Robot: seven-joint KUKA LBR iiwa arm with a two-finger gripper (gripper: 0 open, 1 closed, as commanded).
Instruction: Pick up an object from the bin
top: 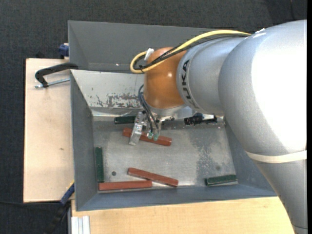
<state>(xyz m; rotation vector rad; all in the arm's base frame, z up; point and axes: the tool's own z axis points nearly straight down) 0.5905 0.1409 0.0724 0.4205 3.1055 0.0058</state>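
1. Where the arm reaches into the bin (82, 145), the gripper (145, 132) hangs low, its fingers (135, 133) standing apart.
2. Beneath them lies a red-brown bar (163, 141), mid-floor towards the back wall.
3. A dark green bar (125, 120) lies just behind it.
4. A long red-brown bar (153, 177) lies by the front wall.

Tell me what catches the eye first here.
The grey arm with its orange cover reaches in from the right, its gripper low over a red-brown stick at the back of the bin. Two red-brown sticks lie by the front wall, a dark green stick at the left, another at the right.
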